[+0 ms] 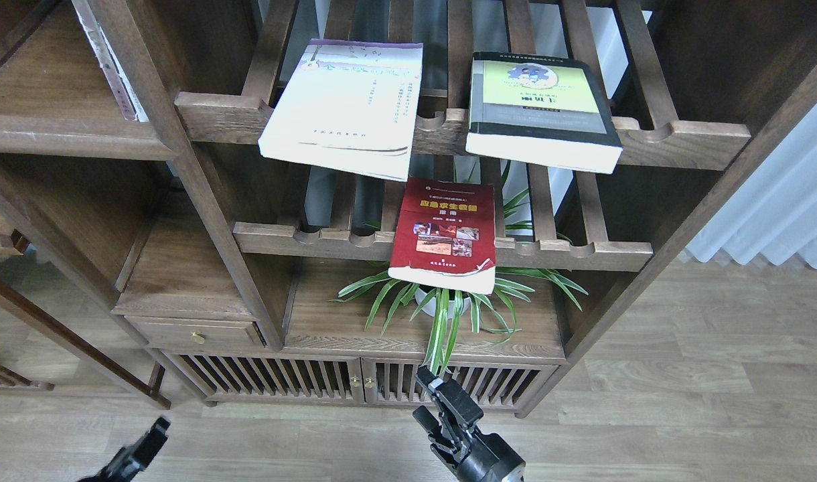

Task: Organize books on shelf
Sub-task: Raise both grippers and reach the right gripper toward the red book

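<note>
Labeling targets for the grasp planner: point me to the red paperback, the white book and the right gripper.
red paperback (pixel 445 231): head view, middle of its front cover.
white book (pixel 348 100): head view, centre of its pale cover.
right gripper (pixel 430 398): head view, between its two fingertips.

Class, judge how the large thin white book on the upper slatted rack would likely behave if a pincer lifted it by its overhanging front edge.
The white book looks thin, so it would probably flex and droop rather than stay flat. It overhangs the upper rack's rail, so a nudge might tip it forward. It is probably light for its area.
</note>
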